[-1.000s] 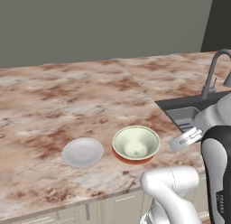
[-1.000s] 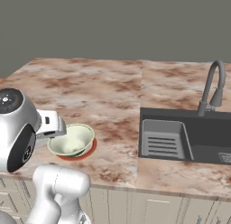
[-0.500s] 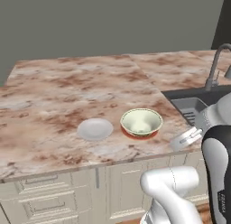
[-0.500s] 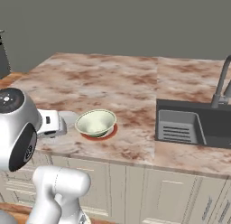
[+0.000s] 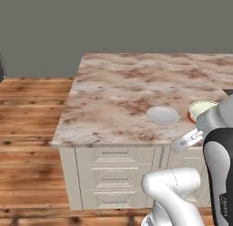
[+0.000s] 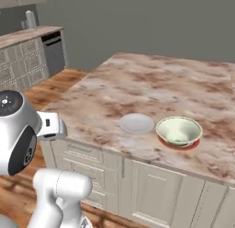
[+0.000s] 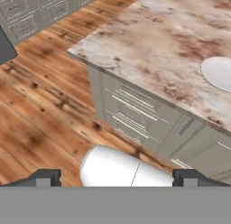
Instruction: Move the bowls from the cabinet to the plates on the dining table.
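Now olive bowl sits on red-edged plate on pink marble tabletop, near front edge. Bare white plate lies just beside it, at bowl's 9 o'clock. Jaws spread wide, holding nothing, above wood floor, fingertips at picture bottom. Cream drawers under tabletop.

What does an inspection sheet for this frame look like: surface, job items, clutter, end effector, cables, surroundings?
Surface: marbled table, cream drawers under it.
Job items: bowl sits on red-edged plate; bare plate beside it, apart.
Clutter: nothing seen.
End effector: end effector open, holding nothing, off the table's edge above the floor.
Cables: nothing seen.
Surroundings: wood floor, grey wall, far counter.
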You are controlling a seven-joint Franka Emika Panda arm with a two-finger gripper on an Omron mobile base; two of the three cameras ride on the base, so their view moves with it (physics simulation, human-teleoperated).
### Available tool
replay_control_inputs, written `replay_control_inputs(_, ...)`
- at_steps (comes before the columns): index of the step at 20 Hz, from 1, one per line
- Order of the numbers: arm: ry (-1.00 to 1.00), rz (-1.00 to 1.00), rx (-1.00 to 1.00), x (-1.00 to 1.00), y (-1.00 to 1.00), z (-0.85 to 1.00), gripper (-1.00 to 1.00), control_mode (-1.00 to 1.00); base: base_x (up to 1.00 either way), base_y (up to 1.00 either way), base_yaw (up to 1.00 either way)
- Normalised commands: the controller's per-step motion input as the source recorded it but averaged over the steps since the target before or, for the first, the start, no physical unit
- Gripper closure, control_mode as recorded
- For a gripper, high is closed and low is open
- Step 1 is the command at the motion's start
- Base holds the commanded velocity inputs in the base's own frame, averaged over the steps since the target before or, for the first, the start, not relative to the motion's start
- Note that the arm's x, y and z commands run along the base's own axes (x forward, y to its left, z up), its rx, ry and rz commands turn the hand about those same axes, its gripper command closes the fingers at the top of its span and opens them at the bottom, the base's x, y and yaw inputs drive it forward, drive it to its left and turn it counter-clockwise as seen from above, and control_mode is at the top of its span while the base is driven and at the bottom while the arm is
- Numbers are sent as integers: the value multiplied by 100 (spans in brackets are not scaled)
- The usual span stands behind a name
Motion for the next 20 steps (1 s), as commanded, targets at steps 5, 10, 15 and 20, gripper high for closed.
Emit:
replay_control_inputs(5, 0, 0, 0, 0, 0, 0, -100, 100, 17, 96, 41)
replay_control_inputs(10, 0, 0, 0, 0, 0, 0, -100, 100, 43, 90, 33)
replay_control_inputs(15, 0, 0, 0, 0, 0, 0, -100, 100, 39, 85, 28)
replay_control_inputs(20, 0, 0, 0, 0, 0, 0, -100, 100, 79, 66, 18)
